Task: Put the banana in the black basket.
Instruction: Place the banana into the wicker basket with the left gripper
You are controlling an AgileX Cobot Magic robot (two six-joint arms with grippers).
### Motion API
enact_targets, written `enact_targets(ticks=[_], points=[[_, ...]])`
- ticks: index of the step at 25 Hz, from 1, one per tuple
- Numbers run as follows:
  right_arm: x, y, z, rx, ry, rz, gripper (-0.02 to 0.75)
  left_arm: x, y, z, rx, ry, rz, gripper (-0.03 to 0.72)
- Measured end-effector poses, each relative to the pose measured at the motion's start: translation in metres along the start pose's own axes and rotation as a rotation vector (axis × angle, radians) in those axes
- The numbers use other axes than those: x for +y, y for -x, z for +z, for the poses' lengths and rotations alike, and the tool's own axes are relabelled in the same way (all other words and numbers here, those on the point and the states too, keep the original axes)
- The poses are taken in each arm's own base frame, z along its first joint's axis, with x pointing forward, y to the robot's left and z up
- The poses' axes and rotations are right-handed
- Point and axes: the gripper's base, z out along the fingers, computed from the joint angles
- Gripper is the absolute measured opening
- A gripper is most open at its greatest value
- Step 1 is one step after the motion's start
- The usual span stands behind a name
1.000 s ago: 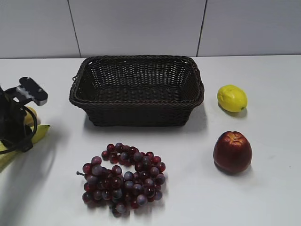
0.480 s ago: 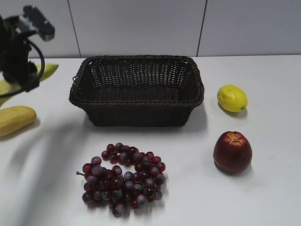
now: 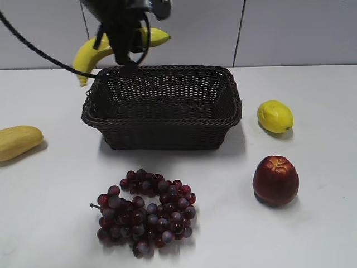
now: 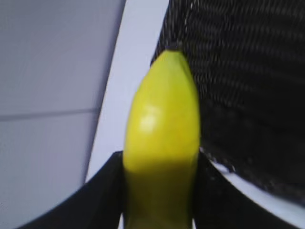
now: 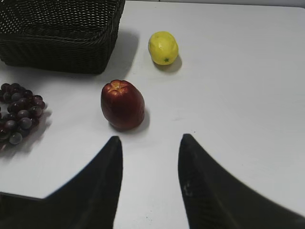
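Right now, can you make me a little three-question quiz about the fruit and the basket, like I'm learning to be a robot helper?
1. True or false: the banana already lies inside the black basket.
2. Which claw holds the banana: A) the left claw, B) the right claw, C) neither?
3. Fill in the word: the fruit lying on the table nearest the red apple is the ____.

Key:
1. False. It hangs in the air above the basket's back left corner.
2. A. The left claw is shut on it; the right claw is open and holds nothing.
3. Lemon.
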Motion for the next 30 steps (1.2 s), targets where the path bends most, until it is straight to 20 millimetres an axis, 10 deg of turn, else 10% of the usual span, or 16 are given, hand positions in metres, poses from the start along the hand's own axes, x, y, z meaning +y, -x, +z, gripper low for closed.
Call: enact_targets(ticks=[12, 16, 24, 30], points=[[0.000, 0.000, 0.000, 0.000, 0.000, 0.000, 0.299, -0.036, 0.055, 0.054, -0.163, 0.058, 0.083, 0.398], [0.000, 0.000, 0.000, 0.000, 0.000, 0.000, 0.299, -0.036, 0.055, 0.053, -0.166, 0.054, 0.040, 0.599], [0.000, 0.000, 0.000, 0.000, 0.000, 0.000, 0.299, -0.012, 0.047, 0.003, -0.155, 0.073, -0.062, 0.616], [0.000, 0.000, 0.000, 0.000, 0.000, 0.000, 0.299, 0.020, -0.014, -0.044, 0.007, 0.020, -0.360, 0.564]])
